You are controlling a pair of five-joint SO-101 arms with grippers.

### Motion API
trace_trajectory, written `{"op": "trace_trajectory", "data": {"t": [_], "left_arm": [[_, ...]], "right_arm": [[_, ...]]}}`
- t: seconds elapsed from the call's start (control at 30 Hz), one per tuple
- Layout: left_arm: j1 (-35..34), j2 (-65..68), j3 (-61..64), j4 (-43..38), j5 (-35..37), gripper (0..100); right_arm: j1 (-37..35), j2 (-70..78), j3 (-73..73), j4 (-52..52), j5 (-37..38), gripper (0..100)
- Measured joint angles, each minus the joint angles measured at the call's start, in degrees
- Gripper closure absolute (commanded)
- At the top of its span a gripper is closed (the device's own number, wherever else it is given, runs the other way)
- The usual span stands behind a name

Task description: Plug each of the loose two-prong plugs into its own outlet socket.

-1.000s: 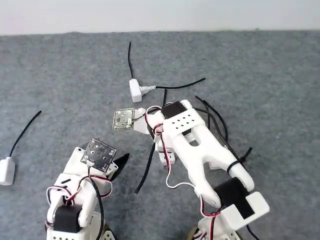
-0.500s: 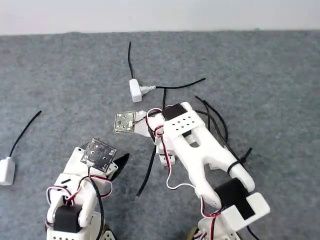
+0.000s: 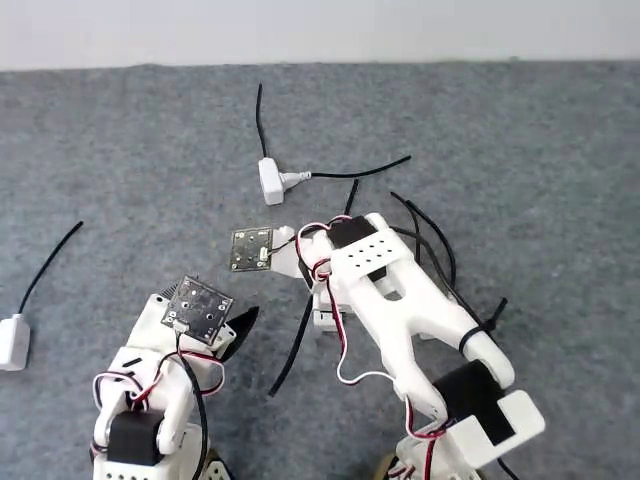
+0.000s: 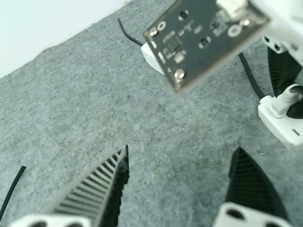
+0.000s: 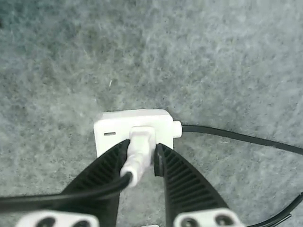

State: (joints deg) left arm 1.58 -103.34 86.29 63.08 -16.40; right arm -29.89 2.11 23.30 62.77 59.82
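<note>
My right gripper (image 5: 141,147) is shut on a white two-prong plug (image 5: 140,153) that stands in a white outlet socket (image 5: 132,126) lying on the grey mat; the socket's black cord (image 5: 227,136) runs off to one side. From above, that socket (image 3: 325,319) peeks out under the right arm (image 3: 400,300). A second socket (image 3: 271,181) with a plug (image 3: 292,180) in its side lies farther back. A third white socket (image 3: 13,342) rests at the far left edge. My left gripper (image 4: 182,163) hangs open above bare mat, close beside the right arm's socket (image 4: 280,124).
Several loose black cords (image 3: 425,235) curl on the mat around and behind the right arm. The right arm's wrist camera board (image 3: 252,248) hangs between the two arms and juts into the left wrist view (image 4: 203,35). The grey mat (image 3: 120,160) ends at a white wall.
The right arm has shifted slightly toward the near side, its camera board moving with it, and the black cord beside it has swung a little. The left arm has stayed still.
</note>
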Motion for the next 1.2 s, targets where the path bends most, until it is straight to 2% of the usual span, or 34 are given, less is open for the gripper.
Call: {"op": "trace_trajectory", "data": {"t": [0.3, 0.9, 0.97, 1.13, 1.2], "left_arm": [[0.00, 0.00, 0.00, 0.00, 0.00, 66], [0.00, 0.00, 1.14, -1.76, 0.00, 66], [0.00, 0.00, 1.41, -2.11, 0.00, 66], [0.00, 0.00, 1.41, -2.11, 0.00, 66], [0.00, 0.00, 1.41, -2.11, 0.00, 66]], "right_arm": [[3.60, 5.80, -1.14, -3.34, 1.85, 98.8], [3.78, 6.24, -1.14, -3.96, 2.11, 97.9], [3.78, 6.24, -1.14, -3.96, 2.11, 94.6], [3.78, 6.24, -1.14, -3.96, -1.32, 75.3], [3.78, 6.33, -1.32, -3.96, -3.43, 73.1]]}}
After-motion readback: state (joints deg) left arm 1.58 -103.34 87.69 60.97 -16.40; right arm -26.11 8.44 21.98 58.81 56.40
